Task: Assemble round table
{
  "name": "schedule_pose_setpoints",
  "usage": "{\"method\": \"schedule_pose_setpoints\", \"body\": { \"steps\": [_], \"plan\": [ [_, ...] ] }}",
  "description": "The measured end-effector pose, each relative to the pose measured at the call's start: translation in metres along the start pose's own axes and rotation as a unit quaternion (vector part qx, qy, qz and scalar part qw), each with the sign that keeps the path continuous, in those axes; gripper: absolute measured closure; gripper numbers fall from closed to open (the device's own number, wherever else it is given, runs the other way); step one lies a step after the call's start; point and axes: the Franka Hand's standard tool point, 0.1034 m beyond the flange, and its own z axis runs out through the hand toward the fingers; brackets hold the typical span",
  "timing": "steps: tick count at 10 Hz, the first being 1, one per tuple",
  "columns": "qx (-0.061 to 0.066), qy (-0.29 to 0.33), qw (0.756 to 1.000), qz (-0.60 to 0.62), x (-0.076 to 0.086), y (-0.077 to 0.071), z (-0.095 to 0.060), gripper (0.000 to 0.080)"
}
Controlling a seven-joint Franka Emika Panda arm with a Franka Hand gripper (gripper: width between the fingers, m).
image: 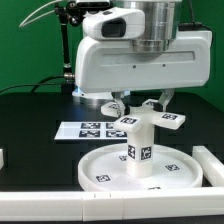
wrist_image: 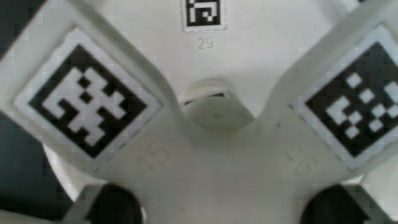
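Over the middle of the black counter (image: 40, 110), as the exterior view has it, the round disc (image: 105, 165) lies flat with the short leg (image: 139, 148) standing upright at its centre, and the cross-shaped foot piece (image: 138, 121) sits on top of the leg. The fingers (image: 140, 103) come down on either side of the foot piece at about its height; they look set close against it, but from here I cannot tell whether they actually press on it or stand just apart. Behind, toward the exterior view's left, the marker board (image: 85, 129) lies flat, and a long white bar (image: 212, 166) lies beside the disc on the exterior view's right.

The wrist view looks straight down onto the foot piece (wrist_image: 210, 150) — two tagged arms spread outward and the leg's side shows below, between them. Dark finger pads (wrist_image: 111, 205) appear at the frame's edge, flanking the hub without showing contact.

The step seems to be seating or screwing the foot onto the leg. To do it well, I would keep the hub centred over the leg's axis, hold the piece level, and turn without side push — a skewed press could tip the leg in the disc.
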Motion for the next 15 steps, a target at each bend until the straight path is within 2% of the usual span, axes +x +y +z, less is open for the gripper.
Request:
{"method": "schedule_pose_setpoints", "body": {
  "steps": [4, 6, 8, 9, 12, 15],
  "plan": [
    [0.000, 0.000, 1.000, 0.012, 0.0000, -0.0001, 0.0000, 0.0359],
    [0.000, 0.006, 0.996, 0.084, -0.0003, -0.0001, -0.0001, 0.0357],
    [0.011, 0.013, 0.981, 0.191, -0.0007, -0.0009, 0.0009, 0.0357],
    [0.012, 0.013, 0.977, 0.215, -0.0005, -0.0018, 0.0009, 0.0357],
    [0.026, 0.017, 0.938, 0.345, -0.0002, -0.0044, 0.0009, 0.0357],
    [0.040, 0.028, 0.883, 0.466, -0.0005, -0.0065, 0.0010, 0.0357]
  ]
}}
